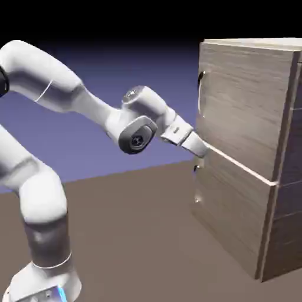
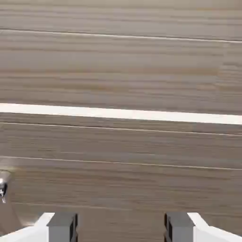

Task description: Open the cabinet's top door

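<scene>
Blue-violet backdrop fading to black up top, brown surface [image 1: 135, 236] below. The cabinet [image 1: 248, 194] stands at the exterior view's right, tall and boxy, grey-brown wood grain, long axis vertical, its front face turned toward the view's left and the arm. The top door [image 1: 242, 100] is the larger upper panel, flush with the cabinet front, shut. Its handle [image 1: 201, 88] is a slim dark bar near the door's left edge, running vertically, high on the panel. A pale strip [image 1: 242, 166] separates the top door from the lower door [image 1: 227, 218]; a small handle [image 1: 196, 169] sits at that lower panel's upper left corner.

White arm rises from lower left, elbow high, forearm sloping down toward the right. The end effector [image 1: 200, 147] points at the cabinet front, with a clear downward tilt, tips close to the pale strip at the seam between doors, well below the top handle. Contact with the wood: cannot tell.

Hand view: filled by wood grain with horizontal lines, the pale strip [image 2: 121, 113] crossing the middle. Grey fingertips [image 2: 61, 226] show at the bottom edge, set wide apart, nothing between them, only wood behind. A small metallic bit [image 2: 3, 186] peeks in at the left edge; too cropped to identify.
</scene>
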Controlling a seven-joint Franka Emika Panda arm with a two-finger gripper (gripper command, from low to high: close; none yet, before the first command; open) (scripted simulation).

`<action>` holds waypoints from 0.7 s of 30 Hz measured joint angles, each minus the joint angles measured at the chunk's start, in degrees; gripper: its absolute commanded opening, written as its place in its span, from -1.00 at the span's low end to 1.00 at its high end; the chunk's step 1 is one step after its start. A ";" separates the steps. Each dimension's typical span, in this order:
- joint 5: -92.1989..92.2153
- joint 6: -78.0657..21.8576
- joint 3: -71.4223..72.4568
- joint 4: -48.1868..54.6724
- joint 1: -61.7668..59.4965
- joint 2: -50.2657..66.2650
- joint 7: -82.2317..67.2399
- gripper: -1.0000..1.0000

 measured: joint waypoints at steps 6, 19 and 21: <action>14.95 -1.15 7.17 2.60 -6.31 -4.50 -7.89 0.00; 47.35 -3.64 22.72 8.24 -20.00 -14.24 -24.97 0.00; 52.34 -4.03 25.11 9.11 -22.10 -15.74 -27.60 0.00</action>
